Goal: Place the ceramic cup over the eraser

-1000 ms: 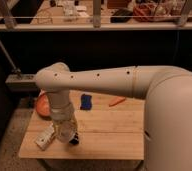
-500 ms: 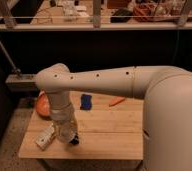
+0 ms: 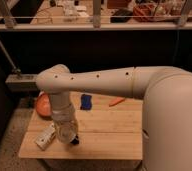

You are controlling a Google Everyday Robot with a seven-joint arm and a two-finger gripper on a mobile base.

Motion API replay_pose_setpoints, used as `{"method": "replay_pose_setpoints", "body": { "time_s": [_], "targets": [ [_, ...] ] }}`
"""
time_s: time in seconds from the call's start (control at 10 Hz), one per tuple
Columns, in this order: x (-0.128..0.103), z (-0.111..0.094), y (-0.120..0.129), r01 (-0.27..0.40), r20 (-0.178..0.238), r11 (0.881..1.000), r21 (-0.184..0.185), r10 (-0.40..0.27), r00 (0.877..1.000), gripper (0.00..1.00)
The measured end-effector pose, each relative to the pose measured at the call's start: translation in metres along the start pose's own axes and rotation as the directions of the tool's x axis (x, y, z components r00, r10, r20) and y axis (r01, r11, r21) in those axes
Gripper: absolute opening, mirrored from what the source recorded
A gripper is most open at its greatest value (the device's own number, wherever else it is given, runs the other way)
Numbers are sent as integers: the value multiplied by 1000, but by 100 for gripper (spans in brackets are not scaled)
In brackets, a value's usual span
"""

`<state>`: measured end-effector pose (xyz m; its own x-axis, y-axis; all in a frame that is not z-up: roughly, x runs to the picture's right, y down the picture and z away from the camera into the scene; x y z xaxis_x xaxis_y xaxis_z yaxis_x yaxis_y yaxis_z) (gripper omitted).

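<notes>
An orange rounded object [image 3: 42, 104], likely the ceramic cup, sits at the table's back left, partly hidden behind my arm. A blue block [image 3: 85, 102], possibly the eraser, lies at the back middle. My gripper [image 3: 66, 134] hangs from the white arm [image 3: 99, 82] and points down over the front left of the wooden table [image 3: 109, 135]. It is just right of a white flat box [image 3: 45, 136]. A small dark thing [image 3: 75, 142] lies at its lower right.
An orange stick-like item [image 3: 116, 101] lies at the back right of the table. My large white body [image 3: 174, 125] fills the right side. A dark wall and railing [image 3: 94, 25] stand behind the table, and a grey ledge [image 3: 21, 82] is at the left.
</notes>
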<state>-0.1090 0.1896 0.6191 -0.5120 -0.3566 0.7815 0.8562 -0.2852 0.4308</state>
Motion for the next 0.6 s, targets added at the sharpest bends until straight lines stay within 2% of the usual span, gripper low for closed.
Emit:
{"method": "replay_pose_setpoints", "body": {
  "time_s": [0.6],
  "targets": [
    [2, 5, 1, 0, 3, 1000, -3, 0, 1000, 6]
  ]
}}
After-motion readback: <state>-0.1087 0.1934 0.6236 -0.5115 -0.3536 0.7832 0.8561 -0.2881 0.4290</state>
